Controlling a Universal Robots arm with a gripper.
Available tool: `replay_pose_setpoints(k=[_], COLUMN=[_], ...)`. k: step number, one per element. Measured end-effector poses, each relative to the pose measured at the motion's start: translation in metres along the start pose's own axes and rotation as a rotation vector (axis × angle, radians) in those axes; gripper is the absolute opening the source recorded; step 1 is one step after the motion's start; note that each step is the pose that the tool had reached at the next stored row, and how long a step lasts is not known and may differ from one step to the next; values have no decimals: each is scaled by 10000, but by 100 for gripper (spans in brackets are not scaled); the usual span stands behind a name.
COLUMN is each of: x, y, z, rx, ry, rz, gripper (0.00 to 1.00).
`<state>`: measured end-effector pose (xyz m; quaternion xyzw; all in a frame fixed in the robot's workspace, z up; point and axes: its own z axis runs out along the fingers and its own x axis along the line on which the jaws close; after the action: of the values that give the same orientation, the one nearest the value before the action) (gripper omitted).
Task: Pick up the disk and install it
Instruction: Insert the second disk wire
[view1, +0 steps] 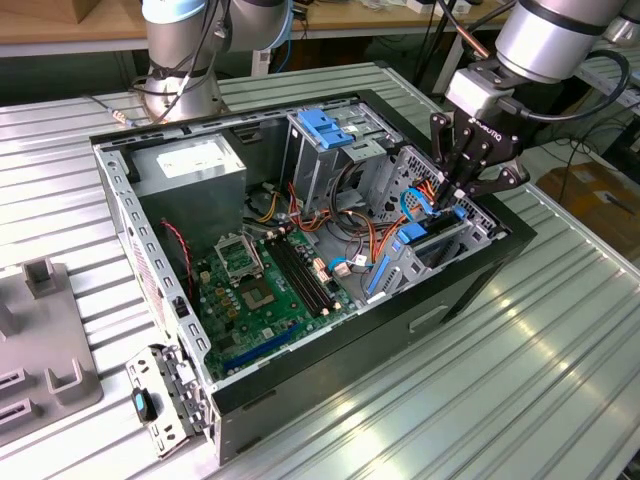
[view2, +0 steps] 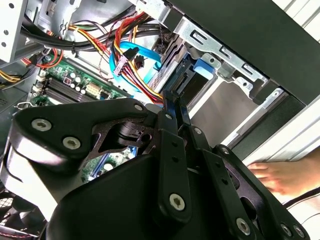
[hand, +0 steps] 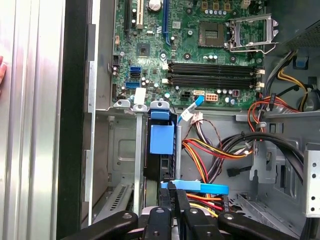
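The exterior view looks down from high up at the whole open computer case – both wrist views sit close inside, sharing its green board.

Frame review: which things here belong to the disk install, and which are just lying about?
Job: disk, standing inside the computer case; gripper right at it.
Lying about: motherboard, power supply, grey blocks, a person's hand.

Your tool sits at the exterior view's right in the drive bay, crowded by orange and blue cables. The motherboard area at center is open; the tall grey cage blocks upper center.
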<state>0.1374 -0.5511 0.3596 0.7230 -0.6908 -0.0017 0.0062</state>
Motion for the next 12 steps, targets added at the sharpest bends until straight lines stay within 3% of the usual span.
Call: replay_pose_setpoints(k=[12], x=[0], y=[0], z=[0], rx=[-62], ry=[-2], rz=[-1], gripper=[16])
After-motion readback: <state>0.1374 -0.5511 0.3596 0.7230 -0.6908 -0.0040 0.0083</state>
